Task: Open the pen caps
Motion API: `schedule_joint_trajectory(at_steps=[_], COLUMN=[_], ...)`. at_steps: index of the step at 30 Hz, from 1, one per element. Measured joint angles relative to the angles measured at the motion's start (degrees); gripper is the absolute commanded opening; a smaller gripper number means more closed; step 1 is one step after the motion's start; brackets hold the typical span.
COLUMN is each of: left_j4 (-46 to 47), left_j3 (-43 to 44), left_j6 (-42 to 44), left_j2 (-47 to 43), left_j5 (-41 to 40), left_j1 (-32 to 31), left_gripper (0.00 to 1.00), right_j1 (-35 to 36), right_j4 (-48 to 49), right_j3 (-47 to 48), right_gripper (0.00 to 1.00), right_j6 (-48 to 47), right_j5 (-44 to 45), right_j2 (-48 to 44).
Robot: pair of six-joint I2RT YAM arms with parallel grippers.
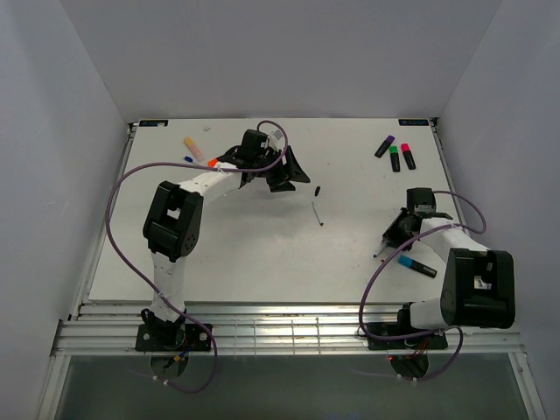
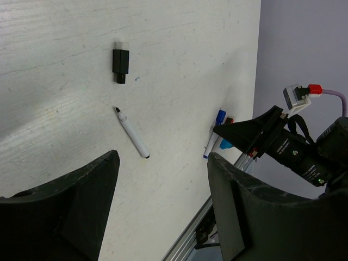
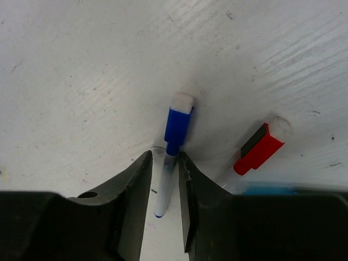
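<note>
Right wrist view, closest to me: my right end effector (image 3: 165, 155) straddles the white barrel of a thin pen (image 3: 164, 190) lying on the desk (image 3: 81, 81). The jaws stand narrow but not closed. A sliver of desk shows on either side of the barrel, so nothing is gripped. Just past my fingertips the blue cap (image 3: 177, 126) sits on that pen. To the right, apart from it, lies a 2nd thin pen with its red cap (image 3: 259, 151) on. In the top view a blue-ended highlighter (image 1: 416, 265) lies just beside that arm.

Farther out, my left end effector (image 2: 163, 159) hangs above the desk with its jaws spread wide and empty. Beyond its fingers lies an uncapped pen (image 2: 131, 133) with its black tip bare. A little past that, and apart from it, lies a black cap (image 2: 120, 66).

At the far right, 3 highlighters (image 1: 395, 153) in purple, green and pink lie close together. At the far left lies an orange highlighter (image 1: 192, 147).
</note>
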Motion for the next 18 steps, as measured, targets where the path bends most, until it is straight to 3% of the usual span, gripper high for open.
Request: schedule_joint_trajectory(at_steps=[2, 4, 11, 18], left_j4=[0.0, 0.0, 0.44, 2.6], left_j3=[-0.13, -0.39, -2.27, -9.31], left_j6=[0.02, 0.04, 0.2, -0.42], left_j2=[0.0, 0.0, -0.04, -2.29], left_j5=[0.0, 0.0, 0.07, 1.84], left_j1=[0.0, 0.0, 0.0, -0.17], left_gripper=[0.76, 0.76, 0.71, 0.71], right_j1=[0.92, 2.43, 12.39, 25.73], right_j4=[0.39, 0.72, 0.92, 3.85], right_j3=[0.04, 0.28, 3.39, 12.04], right_gripper=[0.23, 0.09, 0.08, 0.08], right_j6=[0.0, -0.17, -3.54, -12.63], right_j5=[0.66, 1.33, 2.62, -6.05], right_j2=[0.48, 1.03, 3.63, 3.82])
